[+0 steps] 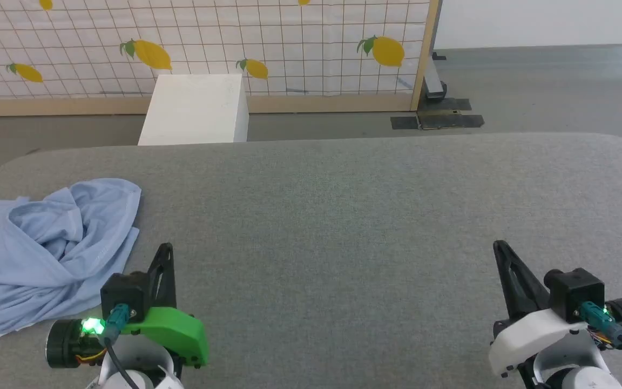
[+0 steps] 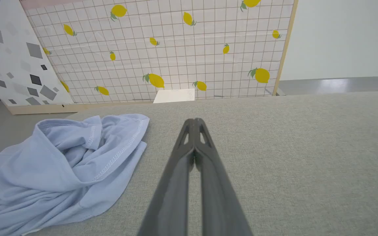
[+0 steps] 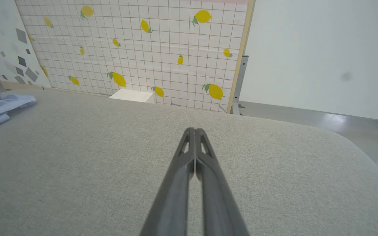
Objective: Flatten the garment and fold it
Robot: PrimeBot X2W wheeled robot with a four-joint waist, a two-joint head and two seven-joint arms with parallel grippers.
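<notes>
Finding: light blue shirt lies crumpled at nine o'clock on the grey table. The left gripper, near it, and the right gripper are both clenched and empty. Advise: open, pinch hem edges, spread centrally.

Bright, even light, faint shadows, wide-angle bowing at wrist-view edges, pale glare on the floor

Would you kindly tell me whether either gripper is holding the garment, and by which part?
Nothing is held. The left gripper and the right gripper are both shut on nothing, and the garment lies crumpled apart from them.
</notes>
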